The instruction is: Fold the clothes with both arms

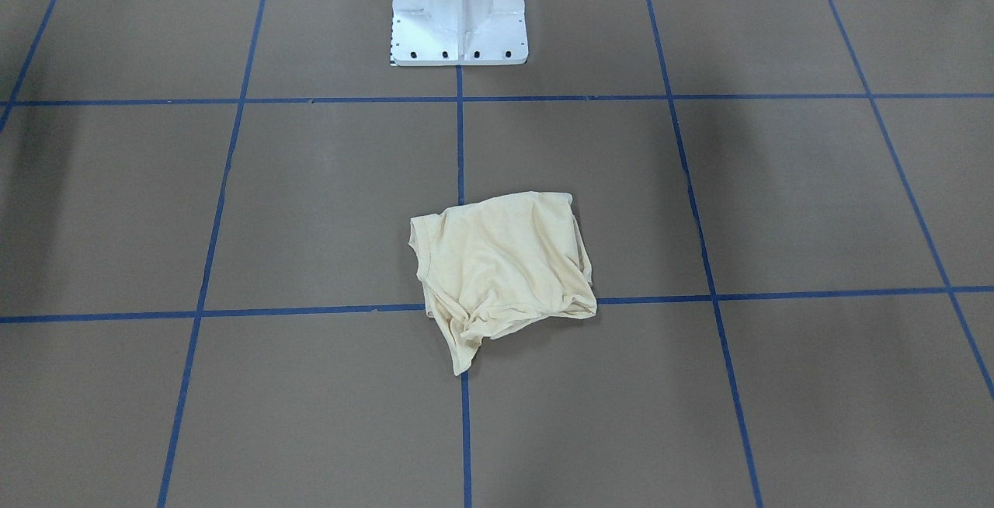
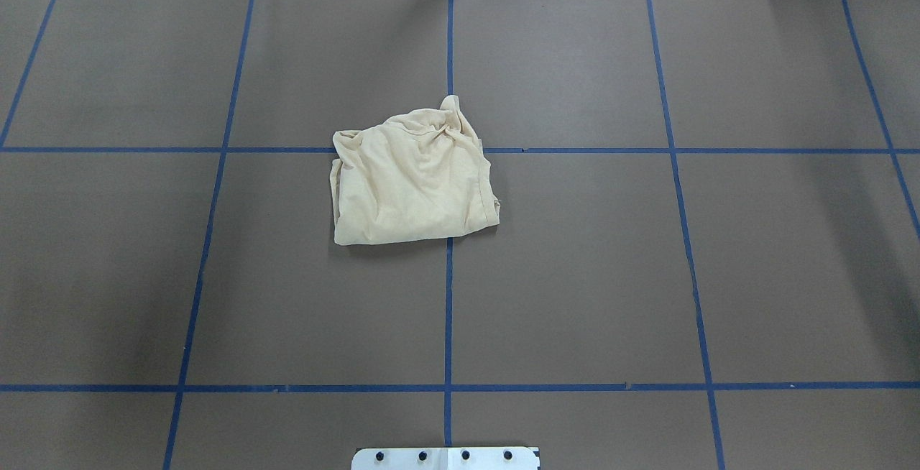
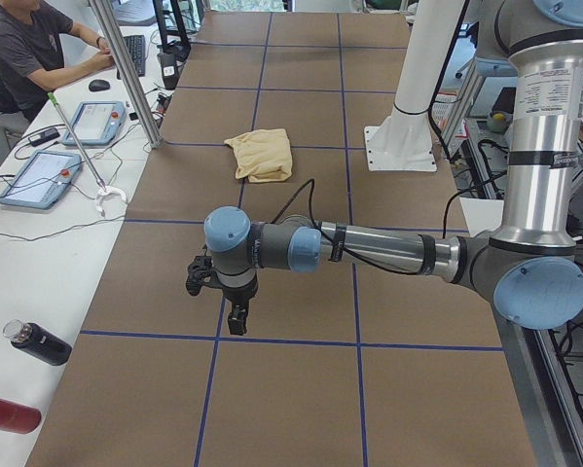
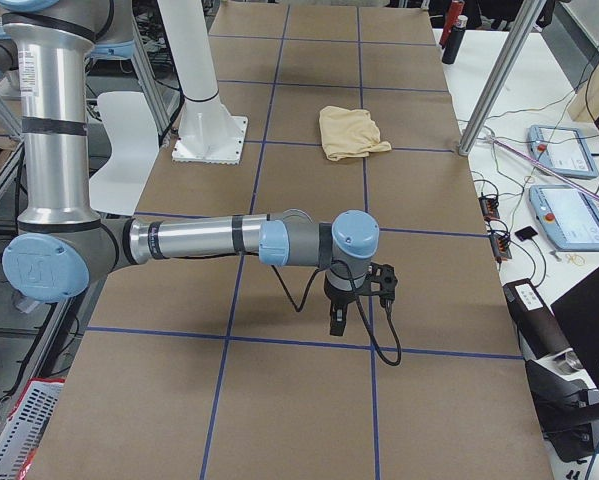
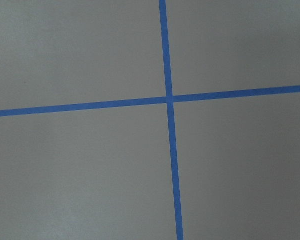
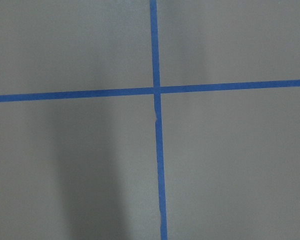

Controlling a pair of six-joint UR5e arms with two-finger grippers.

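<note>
The cream-yellow T-shirt (image 1: 505,267) lies crumpled in a rough bundle at the middle of the brown table (image 2: 575,276); it also shows in the overhead view (image 2: 413,179) and both side views (image 3: 260,154) (image 4: 349,132). No print or label shows. The left gripper (image 3: 235,316) hangs over the table's near end in the exterior left view, far from the shirt. The right gripper (image 4: 336,318) hangs over the opposite end in the exterior right view, also far from it. I cannot tell whether either is open or shut. Both wrist views show only bare table and blue tape.
The white pedestal base (image 1: 458,11) stands behind the shirt. Blue tape lines (image 2: 448,297) grid the table. A side table with tablets (image 3: 38,175), bottles (image 3: 36,342) and a seated operator (image 3: 23,49) runs along the far edge, with metal posts (image 3: 126,68).
</note>
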